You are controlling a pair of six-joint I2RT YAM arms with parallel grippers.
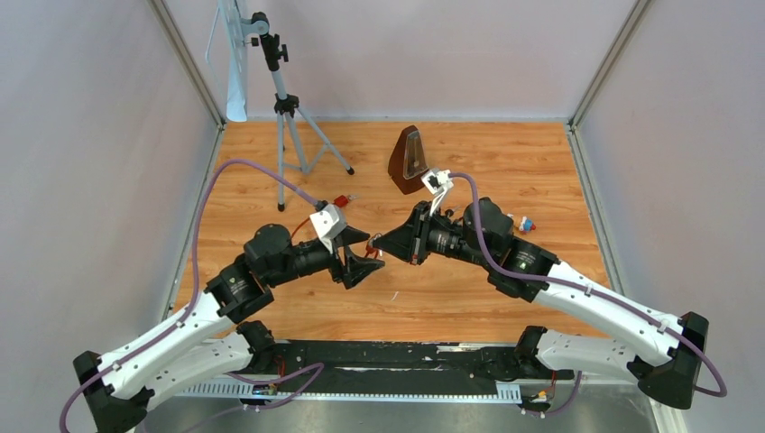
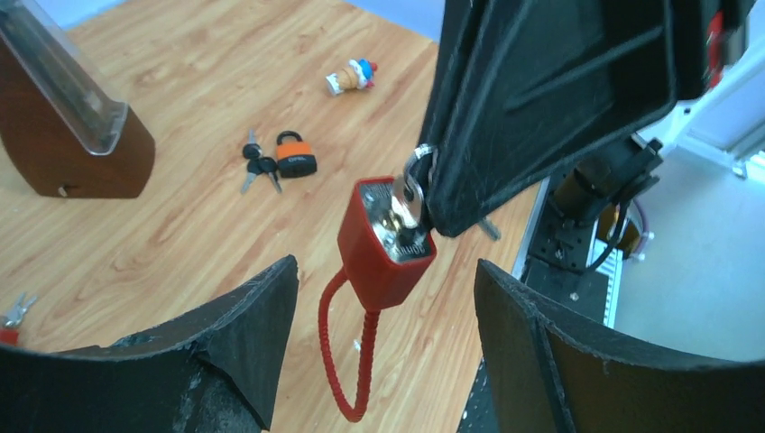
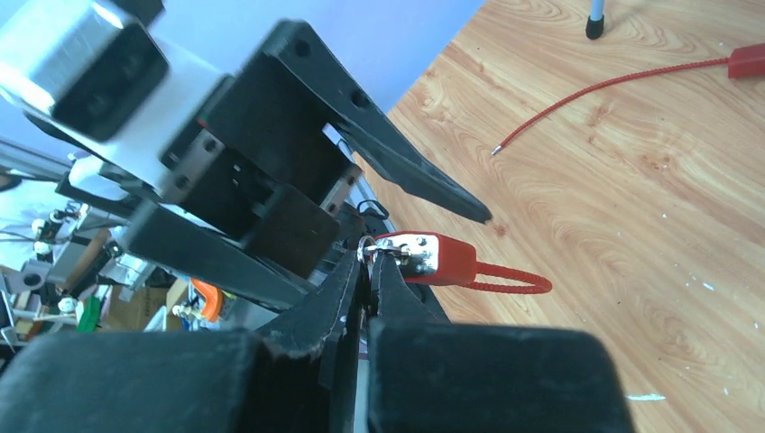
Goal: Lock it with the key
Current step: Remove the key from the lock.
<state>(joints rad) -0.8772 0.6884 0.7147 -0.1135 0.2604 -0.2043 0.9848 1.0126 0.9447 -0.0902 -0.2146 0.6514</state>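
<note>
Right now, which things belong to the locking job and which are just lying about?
In the job:
red padlock
key in it
right gripper, shut on the key
left gripper, open beside the padlock

Lying about:
metronome
orange padlock
spare keys
toy
tripod
cable lock

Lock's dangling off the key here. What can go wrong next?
1. The red lock hangs only from the key pinched in the right pincer; it could slide off and drop.
2. The left pincer stands open either side of the lock, not touching it; turning the key now would likely just spin the lock.
</note>
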